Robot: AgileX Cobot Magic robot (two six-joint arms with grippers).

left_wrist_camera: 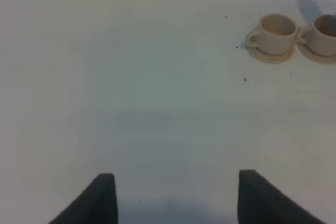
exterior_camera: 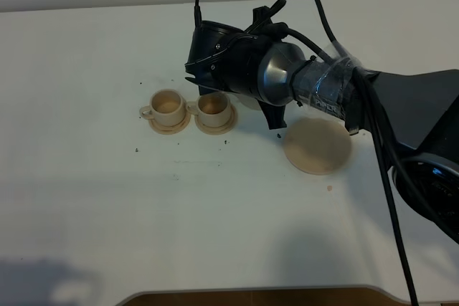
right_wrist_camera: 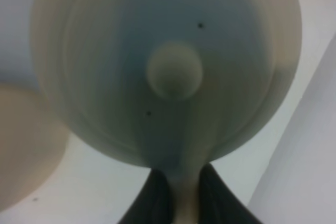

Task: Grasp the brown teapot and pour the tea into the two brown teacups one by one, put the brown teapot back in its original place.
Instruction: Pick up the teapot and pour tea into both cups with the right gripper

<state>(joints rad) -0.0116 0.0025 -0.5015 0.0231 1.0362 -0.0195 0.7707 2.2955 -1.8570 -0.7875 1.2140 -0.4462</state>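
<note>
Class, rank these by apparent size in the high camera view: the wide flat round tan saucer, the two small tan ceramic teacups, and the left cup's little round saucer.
1. wide flat round tan saucer
2. left cup's little round saucer
3. left teacup and right teacup: alike in size, so tied.

White tabletop (left_wrist_camera: 131, 77), a few dark specks. Small pale tan ceramic teacup (left_wrist_camera: 276, 31), loop handle, on round tan saucer (left_wrist_camera: 270, 56). Matching second teacup (left_wrist_camera: 324, 34) just beside it, partly out of frame. Dark left gripper (left_wrist_camera: 177, 178), jaws spread wide, well apart from both.
</note>
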